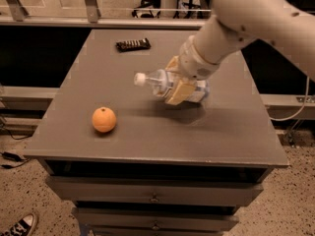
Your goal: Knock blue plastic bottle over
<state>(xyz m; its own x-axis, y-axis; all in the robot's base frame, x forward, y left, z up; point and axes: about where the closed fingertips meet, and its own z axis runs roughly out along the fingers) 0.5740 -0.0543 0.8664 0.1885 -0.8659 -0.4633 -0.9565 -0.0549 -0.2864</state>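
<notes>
Down at the far left a sneaker [18, 226] pokes in on the speckled floor. On the grey table [147, 141], a cabinet with drawers beneath, an orange [104, 119] sits near the front left, on its own. Further back, a dark flat packet [133, 44] lies near the rear edge. Right of the orange, about mid-table, the blue plastic bottle [156, 82] is tipped almost flat, its white cap pointing left toward the orange and its base out to the right. A shadow lies on the tabletop beneath it. The gripper [172, 82] is right there at the bottle's middle. Its tan fingers [179, 91] are closed in on the body, one across the near side and the other showing behind, so the bottle runs crosswise between them with cap and neck sticking out to the left. The pale arm [246, 18] reaches down to it from the upper right, and a cable [297, 113] hangs past the table's right edge.
</notes>
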